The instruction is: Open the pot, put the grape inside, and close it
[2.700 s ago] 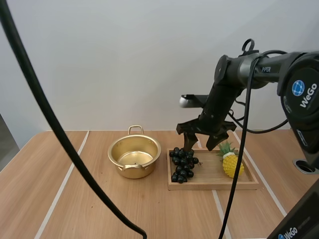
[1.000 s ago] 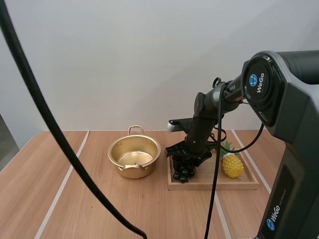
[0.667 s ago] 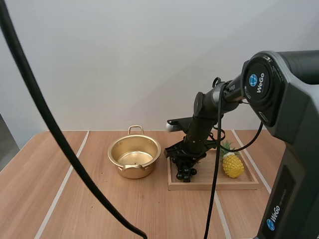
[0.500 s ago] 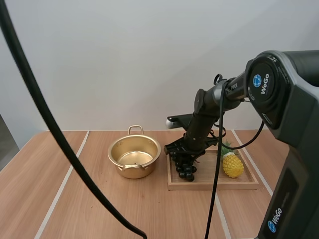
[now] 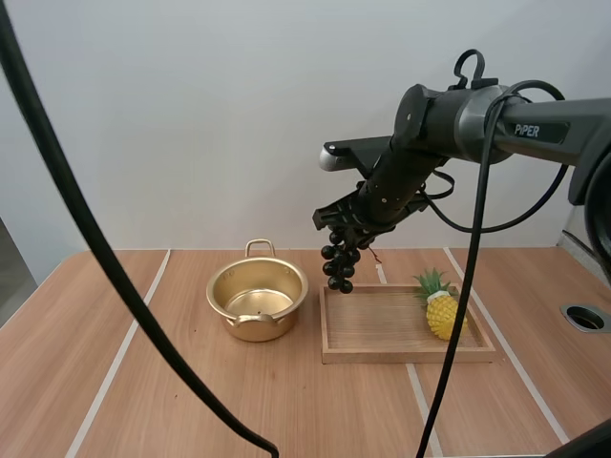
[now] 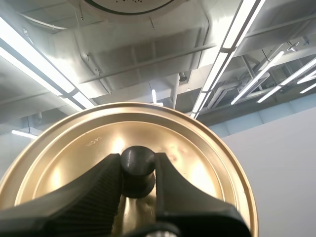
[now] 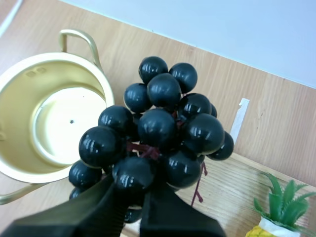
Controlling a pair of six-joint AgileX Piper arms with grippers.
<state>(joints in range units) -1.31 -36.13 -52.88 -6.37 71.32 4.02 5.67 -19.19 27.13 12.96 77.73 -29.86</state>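
The bunch of dark grapes [image 5: 338,264] hangs in the air over the left end of the wooden tray [image 5: 406,351], with my right gripper [image 5: 349,229] shut on its top. In the right wrist view the grapes [image 7: 163,129] sit pinched at my right gripper [image 7: 136,190], above the gap between the tray [image 7: 222,195] and the gold pot [image 7: 29,98]. The pot [image 5: 258,298] stands open and empty, left of the tray. In the left wrist view my left gripper [image 6: 138,170] is shut on the black knob [image 6: 138,160] of the gold lid [image 6: 197,163], held up towards the ceiling.
A toy pineapple [image 5: 439,305] lies at the right end of the tray, also seen beside the grapes as the pineapple [image 7: 281,212]. White tape lines [image 5: 119,353] run along the wooden table. A round hole [image 5: 584,318] sits at the table's far right.
My right gripper closed on the grapes in the tray and lifted the bunch up. The tray's left end is now bare. The pot and pineapple have not moved.
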